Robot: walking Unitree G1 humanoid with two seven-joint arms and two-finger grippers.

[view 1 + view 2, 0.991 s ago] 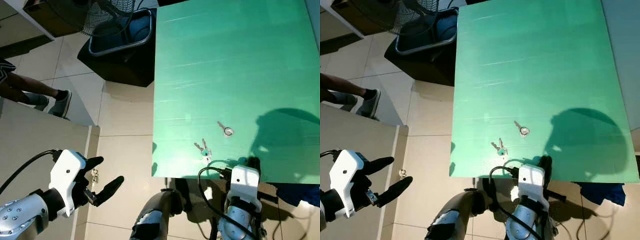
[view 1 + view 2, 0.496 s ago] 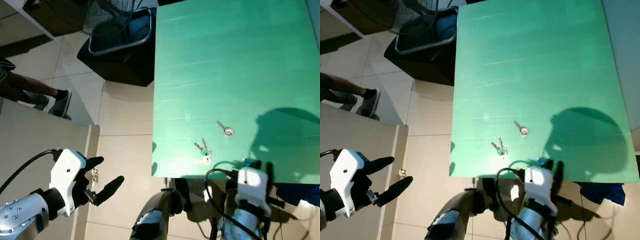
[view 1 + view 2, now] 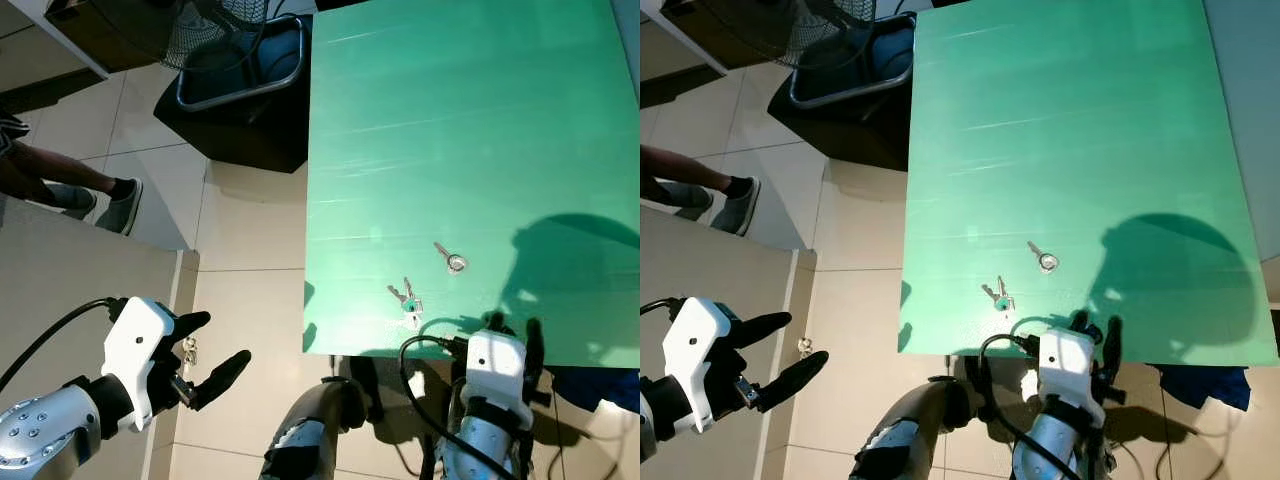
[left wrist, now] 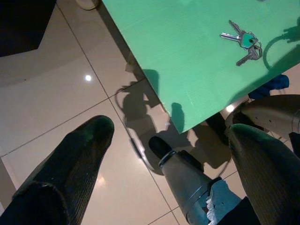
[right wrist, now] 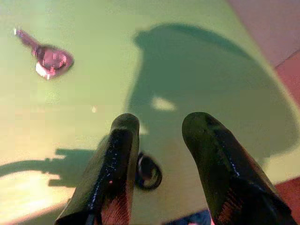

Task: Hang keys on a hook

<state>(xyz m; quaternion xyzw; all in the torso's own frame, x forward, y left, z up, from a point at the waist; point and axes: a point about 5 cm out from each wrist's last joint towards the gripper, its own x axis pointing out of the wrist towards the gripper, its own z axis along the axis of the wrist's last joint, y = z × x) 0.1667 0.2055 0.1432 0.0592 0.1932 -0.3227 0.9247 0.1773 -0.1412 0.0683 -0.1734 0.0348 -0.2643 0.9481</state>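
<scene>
Looking down from the head views, a bunch of silver keys with a teal tag [image 3: 408,298] lies near the front edge of the flat green tabletop [image 3: 470,130], and a single silver key with a round ring [image 3: 450,259] rests just beyond it, apart from the bunch. The right gripper [image 3: 507,325] sits at the table's near edge with its two black fingers spread a little, holding nothing. The left gripper [image 3: 215,350] hangs over the beige tiled floor [image 3: 250,230] beside the table, fingers wide and empty. A person's legs and grey shoes [image 3: 110,205] stand at the far left. From the left wrist view, the wide-spread fingers [image 4: 70,173] frame the floor and the table corner bearing the key bunch [image 4: 243,41]. From the right wrist view, the slightly parted fingers [image 5: 119,159] rest above the tabletop, well short of the ringed key [image 5: 47,56].
</scene>
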